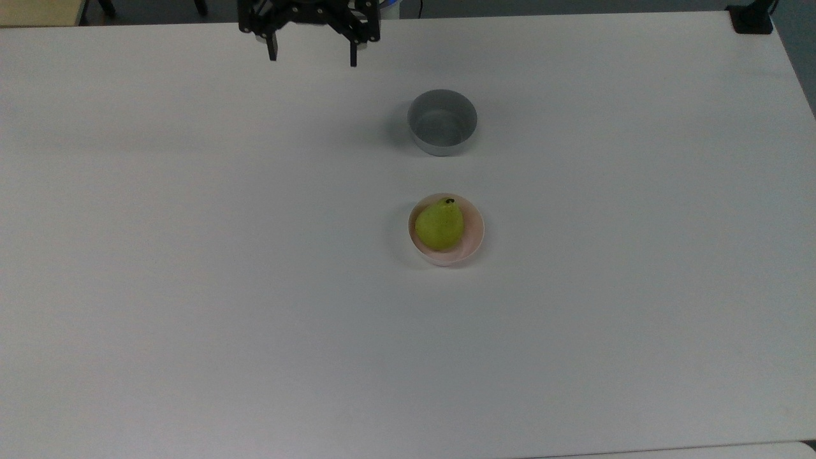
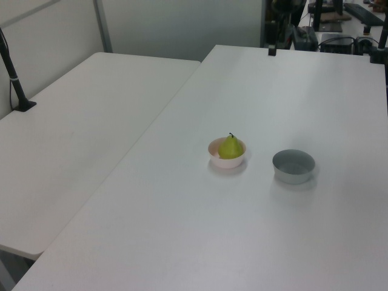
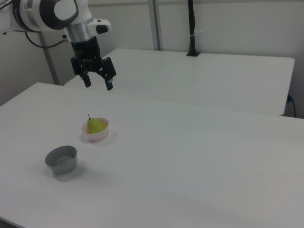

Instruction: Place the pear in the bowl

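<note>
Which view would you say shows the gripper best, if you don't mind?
The right view: the whole gripper hangs open above the table. The top view cuts it at the frame's upper edge; the left view catches a small dark bit.

1 pear (image 1: 439, 225), 2 bowls: pink bowl (image 1: 470, 242), grey bowl (image 1: 442, 122).

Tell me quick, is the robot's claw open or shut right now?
End effector: open, holding nothing; the pear sits in the pink bowl.
</note>
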You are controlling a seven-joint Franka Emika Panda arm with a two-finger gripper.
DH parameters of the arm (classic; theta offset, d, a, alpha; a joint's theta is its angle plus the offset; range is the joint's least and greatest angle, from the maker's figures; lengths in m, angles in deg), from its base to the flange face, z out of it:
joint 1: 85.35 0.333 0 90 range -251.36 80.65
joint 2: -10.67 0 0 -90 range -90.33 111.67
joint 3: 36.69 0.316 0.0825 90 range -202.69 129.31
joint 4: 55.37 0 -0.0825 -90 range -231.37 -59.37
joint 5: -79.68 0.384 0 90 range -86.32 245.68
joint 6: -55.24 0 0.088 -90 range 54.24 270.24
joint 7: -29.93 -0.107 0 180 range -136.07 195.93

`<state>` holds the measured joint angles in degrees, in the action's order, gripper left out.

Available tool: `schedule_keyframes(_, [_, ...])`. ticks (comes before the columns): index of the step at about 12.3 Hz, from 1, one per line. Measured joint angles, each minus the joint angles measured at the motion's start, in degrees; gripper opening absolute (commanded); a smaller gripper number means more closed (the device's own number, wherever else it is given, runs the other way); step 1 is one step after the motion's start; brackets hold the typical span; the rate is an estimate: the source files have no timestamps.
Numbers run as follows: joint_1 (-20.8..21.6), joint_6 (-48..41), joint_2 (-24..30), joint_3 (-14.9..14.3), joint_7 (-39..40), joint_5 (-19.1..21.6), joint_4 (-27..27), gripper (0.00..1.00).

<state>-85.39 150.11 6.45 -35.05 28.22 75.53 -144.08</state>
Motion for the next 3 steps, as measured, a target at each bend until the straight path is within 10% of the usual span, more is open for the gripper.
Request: schedule_keyframes(3, [-0.44, -2.79, 2.12, -1.34, 1.11, 0.76, -0.24, 1.00])
